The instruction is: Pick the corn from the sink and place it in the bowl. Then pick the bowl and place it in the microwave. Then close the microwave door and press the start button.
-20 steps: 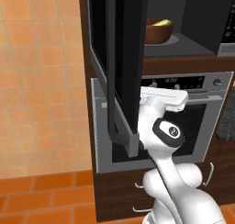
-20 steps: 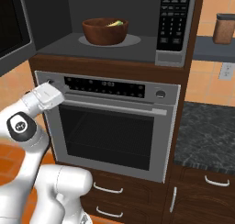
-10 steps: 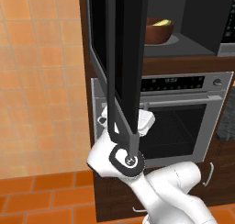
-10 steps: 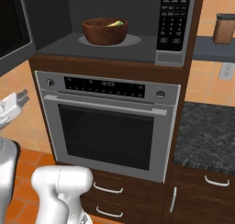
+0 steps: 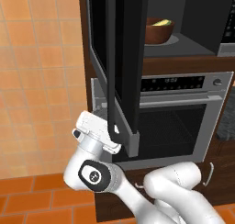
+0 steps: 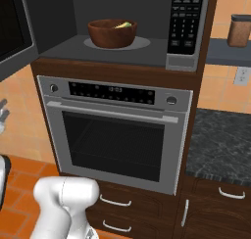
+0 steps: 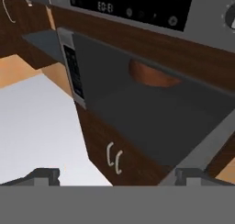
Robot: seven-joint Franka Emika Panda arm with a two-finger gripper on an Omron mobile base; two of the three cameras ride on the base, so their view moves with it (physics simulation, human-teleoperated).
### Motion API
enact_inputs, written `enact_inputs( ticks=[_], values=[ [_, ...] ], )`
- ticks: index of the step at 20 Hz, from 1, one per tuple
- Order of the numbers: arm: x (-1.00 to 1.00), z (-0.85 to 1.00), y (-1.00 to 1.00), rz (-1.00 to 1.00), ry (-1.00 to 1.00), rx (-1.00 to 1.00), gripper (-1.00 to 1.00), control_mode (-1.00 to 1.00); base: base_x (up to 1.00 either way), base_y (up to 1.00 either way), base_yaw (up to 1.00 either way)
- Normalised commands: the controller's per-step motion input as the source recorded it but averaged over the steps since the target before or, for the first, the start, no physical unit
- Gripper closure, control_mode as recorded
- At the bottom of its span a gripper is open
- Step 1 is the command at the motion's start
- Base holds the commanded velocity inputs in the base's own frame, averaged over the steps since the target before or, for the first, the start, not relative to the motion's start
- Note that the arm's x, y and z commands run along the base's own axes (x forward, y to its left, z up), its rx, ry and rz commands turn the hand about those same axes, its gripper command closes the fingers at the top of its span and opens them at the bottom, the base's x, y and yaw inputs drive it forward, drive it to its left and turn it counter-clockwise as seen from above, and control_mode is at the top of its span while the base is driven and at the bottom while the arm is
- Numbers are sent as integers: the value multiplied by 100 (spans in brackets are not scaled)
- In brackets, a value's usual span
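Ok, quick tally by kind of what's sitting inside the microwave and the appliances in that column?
Bowl: 1
Corn: 1, in the bowl
Microwave: 1, door open
Oven: 1
Total: 4

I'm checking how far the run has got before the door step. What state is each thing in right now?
microwave door: swung wide open
microwave: cavity open, bowl inside
bowl: upright on the turntable, corn in it
corn: lying in the bowl
oven: door shut
gripper: open, holding nothing
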Motion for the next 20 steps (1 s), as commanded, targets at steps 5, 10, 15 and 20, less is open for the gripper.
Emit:
enact_inputs(
  ticks=[5, 10, 15, 20],
  values=[
    [-18, 43, 45, 0, -25, 0, -100, -100, 0, 0, 0],
    [-25, 32, 1, 0, -22, 5, -100, -100, 0, 0, 0],
    [-35, 31, -36, 0, -20, 10, -100, -100, 0, 0, 0],
    [-31, 45, -49, 0, -15, 14, -100, -100, 0, 0, 0]
  ],
)
